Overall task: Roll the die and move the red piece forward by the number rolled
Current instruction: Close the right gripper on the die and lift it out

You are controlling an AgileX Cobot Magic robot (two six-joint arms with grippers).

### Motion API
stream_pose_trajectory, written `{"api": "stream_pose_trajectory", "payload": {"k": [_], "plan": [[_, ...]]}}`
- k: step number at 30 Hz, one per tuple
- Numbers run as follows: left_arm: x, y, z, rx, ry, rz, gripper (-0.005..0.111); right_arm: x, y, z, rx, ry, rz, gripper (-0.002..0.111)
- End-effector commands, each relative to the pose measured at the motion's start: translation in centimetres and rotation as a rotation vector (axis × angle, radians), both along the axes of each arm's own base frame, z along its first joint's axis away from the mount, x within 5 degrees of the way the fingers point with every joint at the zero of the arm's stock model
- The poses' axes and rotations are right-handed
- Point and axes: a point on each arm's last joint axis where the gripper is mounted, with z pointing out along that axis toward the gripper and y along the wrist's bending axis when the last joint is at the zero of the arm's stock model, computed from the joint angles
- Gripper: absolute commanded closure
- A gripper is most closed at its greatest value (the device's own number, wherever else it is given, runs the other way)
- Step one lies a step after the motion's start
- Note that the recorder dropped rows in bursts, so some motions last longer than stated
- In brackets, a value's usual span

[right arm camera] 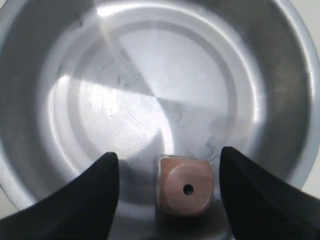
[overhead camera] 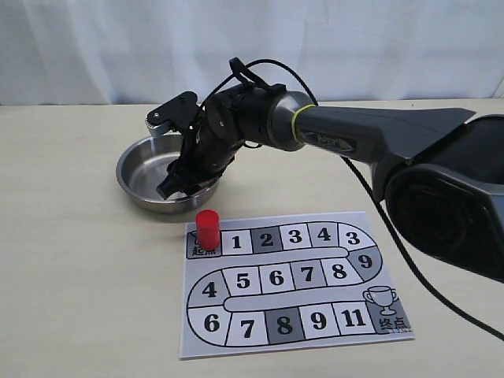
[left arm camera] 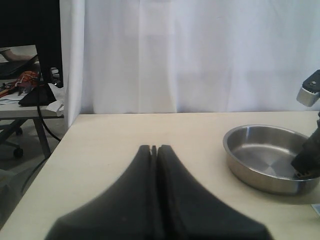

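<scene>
The die (right arm camera: 185,186) could not be seen from the exterior camera, hidden behind the wall of the steel bowl (overhead camera: 130,172) and the dark right end effector (overhead camera: 176,186) dipped into it. Only the right wrist camera showed the die: a pale wooden cube with rounded corners, a single black pip facing up, resting on the bowl's floor near the wall. The right end effector's fingers (right arm camera: 95,195) stood apart on either side of the die without touching it, their lower parts cut off by the frame edge.

The left end effector (left arm camera: 154,150) had its two black, wedge-shaped fingers pressed together with nothing between them, well above the bare table (left arm camera: 110,135). From that camera the right arm was clipped at the frame's edge.

The bowl was round and shallow, its brushed metal marked with fine scratches and bright glare. The red piece (overhead camera: 208,228), a smooth plain cylinder, stood upright on the corner start square of the board (overhead camera: 291,279), covering most of that square's print. The board was a flat paper sheet printed with a winding track of numbered squares and a trophy.

The table was pale and matte. A white curtain (overhead camera: 236,39) hung behind it. A cluttered desk (left arm camera: 20,95) beyond the table's edge was visible from the left wrist camera.
</scene>
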Motion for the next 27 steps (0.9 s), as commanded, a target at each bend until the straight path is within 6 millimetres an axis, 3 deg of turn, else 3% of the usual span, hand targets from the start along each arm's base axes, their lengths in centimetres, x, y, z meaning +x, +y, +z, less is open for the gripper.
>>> {"api": "stream_pose_trajectory", "payload": {"k": [1,5,21,27], "plan": [[-0.02,-0.01,0.31,0.001,-0.02,-0.001,0.107,0.36,-0.08,-0.82,0.006,0.006,-0.025,0.051],[-0.02,-0.01,0.31,0.001,-0.02,-0.001,0.107,0.34,-0.08,-1.71,-0.003,0.022,-0.026,0.051],[-0.02,-0.01,0.31,0.001,-0.02,-0.001,0.107,0.31,-0.1,-1.58,-0.003,0.024,-0.027,0.058],[-0.02,-0.01,0.29,0.001,-0.018,-0.001,0.107,0.31,-0.1,-1.58,-0.003,0.024,-0.027,0.088]]}}
